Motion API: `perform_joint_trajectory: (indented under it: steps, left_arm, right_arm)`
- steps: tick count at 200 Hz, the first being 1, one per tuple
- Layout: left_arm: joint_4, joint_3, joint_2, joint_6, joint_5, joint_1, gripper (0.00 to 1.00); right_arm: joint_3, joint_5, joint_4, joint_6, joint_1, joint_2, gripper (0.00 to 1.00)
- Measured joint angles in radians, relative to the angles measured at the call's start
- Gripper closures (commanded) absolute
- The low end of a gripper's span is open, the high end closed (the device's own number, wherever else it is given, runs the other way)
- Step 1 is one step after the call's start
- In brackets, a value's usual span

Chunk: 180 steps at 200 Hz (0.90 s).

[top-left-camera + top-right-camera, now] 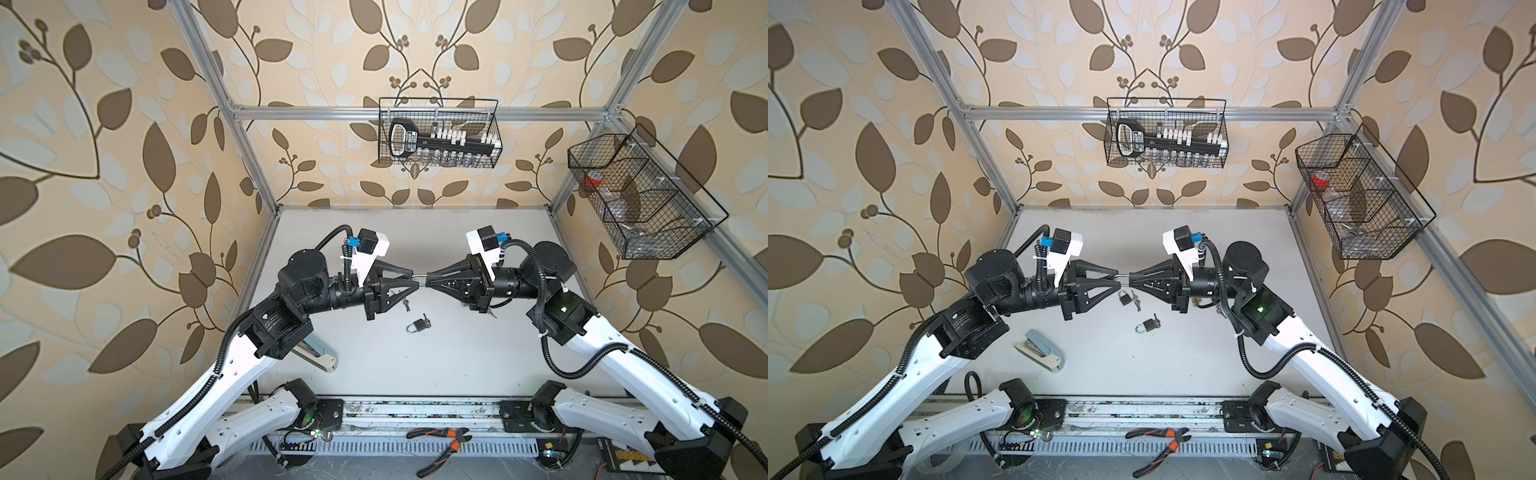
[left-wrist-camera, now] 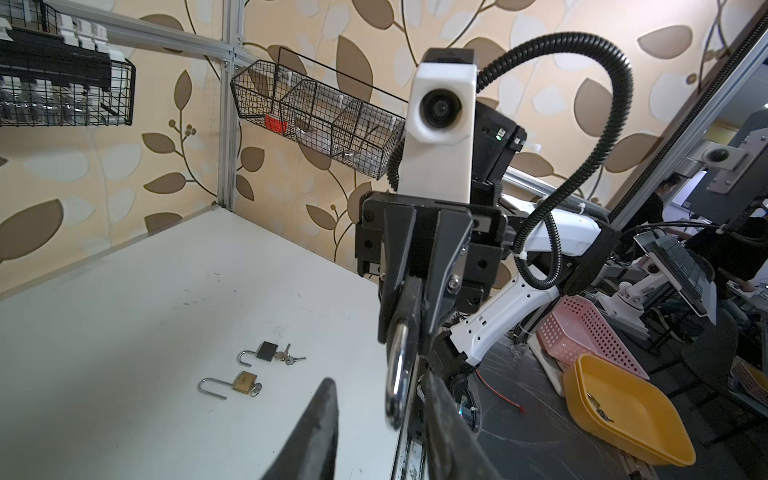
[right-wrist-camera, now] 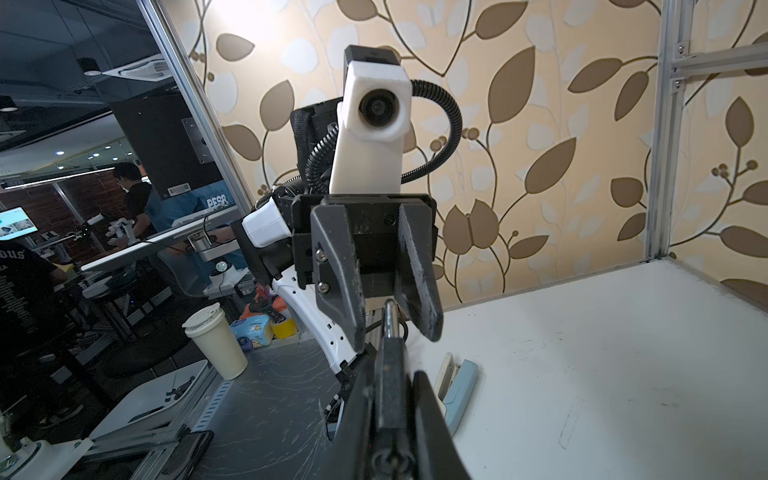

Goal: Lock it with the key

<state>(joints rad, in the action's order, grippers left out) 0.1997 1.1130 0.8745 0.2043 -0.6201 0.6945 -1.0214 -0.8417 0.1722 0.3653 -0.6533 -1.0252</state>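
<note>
Leaf-papered walls enclose a white table (image 1: 415, 374). Above its middle the right claw (image 1: 429, 279) is clamped on a padlock (image 3: 388, 374). The shackle (image 2: 397, 365) points into the left claw (image 1: 417, 280), whose fingers (image 3: 419, 299) stand apart on either side of it, gripping nothing. Below, on the table, lie a black padlock (image 2: 266, 351) with keys (image 2: 287, 357) and a brass padlock (image 2: 245, 382).

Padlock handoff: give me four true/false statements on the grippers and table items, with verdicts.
1. The right gripper is shut on the held padlock. True.
2. The left gripper is clamped shut with nothing between its jaws. False: they stand apart, either side of the shackle.
3. A black padlock and a brass padlock lie on the table, shackles open. True.
4. The stapler is stacked on the brass padlock. False: it lies apart on the table.
</note>
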Motion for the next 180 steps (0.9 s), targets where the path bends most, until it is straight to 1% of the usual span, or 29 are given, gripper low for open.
perform_joint_trajectory:
  steps: [42,47,61,113,146,180]
  left_arm:
    - [0.000,0.000,0.000,-0.001,0.000,0.000,0.83]
    - [-0.001,0.000,0.000,-0.001,0.000,0.000,0.86]
    - [-0.001,0.000,0.001,-0.002,-0.001,0.000,1.00]
    - [-0.012,0.000,0.006,0.011,-0.022,-0.001,1.00]
    - [-0.049,0.000,0.027,0.029,-0.036,-0.001,1.00]
    - [-0.098,0.000,0.027,0.042,-0.034,0.000,1.00]
  right_arm:
    - [0.000,0.000,-0.006,0.000,0.000,0.000,1.00]
    - [0.000,0.000,-0.006,0.000,0.000,0.000,1.00]
    - [0.000,0.001,-0.006,0.000,0.000,0.000,1.00]
    - [-0.005,-0.006,0.006,0.012,0.002,-0.011,1.00]
    - [-0.032,-0.004,0.031,0.027,-0.027,-0.051,1.00]
    - [-0.034,0.009,0.075,0.037,-0.034,-0.053,1.00]
